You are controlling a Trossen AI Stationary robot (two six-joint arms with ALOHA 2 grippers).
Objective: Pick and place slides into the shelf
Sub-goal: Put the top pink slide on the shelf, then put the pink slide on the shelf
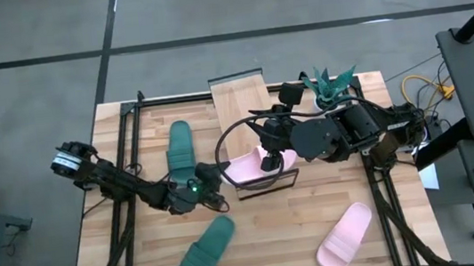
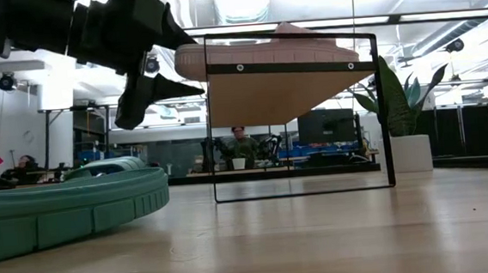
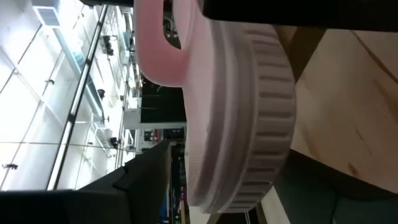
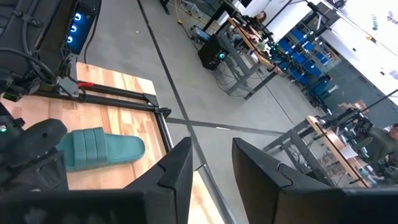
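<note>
A pale pink slide (image 1: 249,164) (image 2: 264,51) lies sole-down on the near end of the shelf's plank (image 1: 243,105), its end reaching past the plank's left edge. My left gripper (image 1: 220,178) (image 2: 189,63) comes in level from the left. It is open, with one finger above and one below that overhanging end. My right gripper (image 1: 268,156) (image 4: 211,169) hovers open over the shelf, touching nothing. On the table lie two teal slides (image 1: 181,148) (image 1: 204,253) and a second pink slide (image 1: 344,235). My left gripper straddles the pink slide's overhanging end (image 3: 249,124). The lower finger (image 2: 185,89) stands apart from the sole. I cannot tell whether the upper finger (image 2: 167,26) touches the slide. The slide lies on the plank.
A potted plant (image 1: 330,86) stands at the table's far right, behind the right arm. The shelf's black wire frame (image 2: 380,110) stands upright at its near end. The near teal slide (image 2: 60,210) fills the low view's left. People sit in the room beyond.
</note>
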